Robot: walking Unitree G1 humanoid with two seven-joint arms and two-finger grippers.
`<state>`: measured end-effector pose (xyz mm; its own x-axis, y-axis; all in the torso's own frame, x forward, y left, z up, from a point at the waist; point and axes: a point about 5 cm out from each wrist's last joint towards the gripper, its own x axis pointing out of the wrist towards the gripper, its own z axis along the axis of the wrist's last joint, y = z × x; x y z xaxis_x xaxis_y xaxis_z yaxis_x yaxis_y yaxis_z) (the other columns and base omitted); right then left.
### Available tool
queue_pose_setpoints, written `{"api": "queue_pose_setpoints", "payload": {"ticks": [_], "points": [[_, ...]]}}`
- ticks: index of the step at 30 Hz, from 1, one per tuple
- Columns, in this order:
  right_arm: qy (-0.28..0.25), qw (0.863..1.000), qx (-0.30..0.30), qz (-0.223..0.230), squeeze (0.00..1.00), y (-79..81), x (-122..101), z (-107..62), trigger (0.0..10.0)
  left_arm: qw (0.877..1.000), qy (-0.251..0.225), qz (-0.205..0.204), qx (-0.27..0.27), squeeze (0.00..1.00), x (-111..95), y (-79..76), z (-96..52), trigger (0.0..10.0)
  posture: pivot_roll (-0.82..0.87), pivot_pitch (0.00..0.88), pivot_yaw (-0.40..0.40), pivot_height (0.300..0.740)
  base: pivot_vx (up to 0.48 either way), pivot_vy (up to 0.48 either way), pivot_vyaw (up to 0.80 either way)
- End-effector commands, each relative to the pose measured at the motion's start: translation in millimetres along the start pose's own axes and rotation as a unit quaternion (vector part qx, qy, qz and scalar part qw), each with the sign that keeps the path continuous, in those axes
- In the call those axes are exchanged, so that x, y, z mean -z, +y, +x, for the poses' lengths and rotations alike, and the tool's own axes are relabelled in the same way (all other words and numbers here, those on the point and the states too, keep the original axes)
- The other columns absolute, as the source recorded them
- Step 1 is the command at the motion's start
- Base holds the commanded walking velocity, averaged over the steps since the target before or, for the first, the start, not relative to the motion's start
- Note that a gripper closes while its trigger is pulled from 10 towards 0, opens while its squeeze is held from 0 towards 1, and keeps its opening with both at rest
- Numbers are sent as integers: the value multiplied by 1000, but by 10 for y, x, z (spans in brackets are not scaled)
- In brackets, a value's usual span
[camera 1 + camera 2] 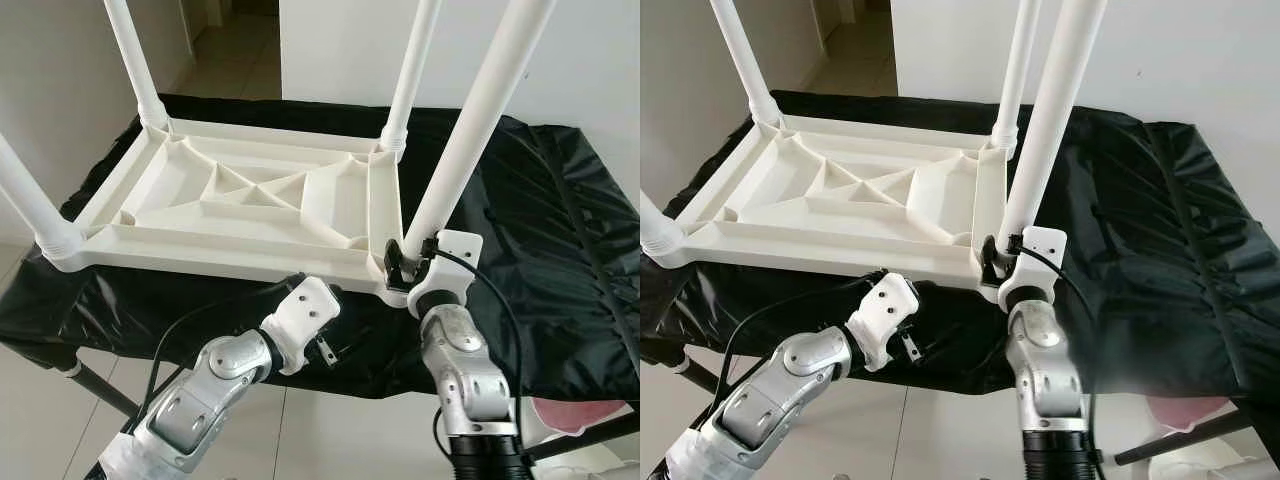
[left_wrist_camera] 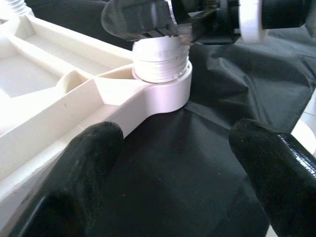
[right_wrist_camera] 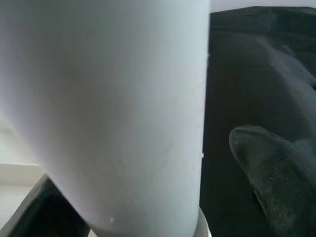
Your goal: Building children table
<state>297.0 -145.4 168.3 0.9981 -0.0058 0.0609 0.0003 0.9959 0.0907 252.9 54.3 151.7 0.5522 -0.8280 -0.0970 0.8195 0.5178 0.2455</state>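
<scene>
The white plastic children table top [image 1: 250, 200] lies upside down on the black-covered surface [image 1: 560, 250]; its long side runs left to right. Four white legs point up from its corners, so the job looks nearly done. The right tool [image 1: 408, 262] is open around the bottom of the near right leg [image 1: 470, 130], which leans a bit and may still need tightening; the left tool [image 2: 173, 168] hangs open just beside that corner.

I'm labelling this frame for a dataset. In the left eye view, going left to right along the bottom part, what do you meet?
Left arm → left gripper → right gripper at the base of the near-right table leg → black cover.
</scene>
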Motion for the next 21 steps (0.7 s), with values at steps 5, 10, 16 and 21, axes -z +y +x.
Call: {"api": "queue_pose_setpoints", "payload": {"ticks": [5, 10, 16, 21], "points": [[10, 993, -114, -18, 0, -46, 6, 3, 10000, 1000, 10, 7, 22, 0, 39, -19, 0, 10000, -39, 68, -15, 740, 0, 0, 0], [13, 972, -219, -89, 0, -166, 22, 47, 10000, 999, 10, 13, 29, 0, 33, -33, -6, 10000, -38, 65, -8, 740, 0, 0, 0], [24, 956, -265, -122, 0, -246, 37, 129, 10000, 999, 13, 6, 37, 0, 33, -53, 2, 10000, -37, 68, -2, 740, 0, 0, 0], [36, 939, -306, -149, 0, -276, 54, 179, 10000, 998, 23, -24, 45, 0, 44, -78, 8, 10000, -29, 70, 1, 740, 0, 0, 0]]}}
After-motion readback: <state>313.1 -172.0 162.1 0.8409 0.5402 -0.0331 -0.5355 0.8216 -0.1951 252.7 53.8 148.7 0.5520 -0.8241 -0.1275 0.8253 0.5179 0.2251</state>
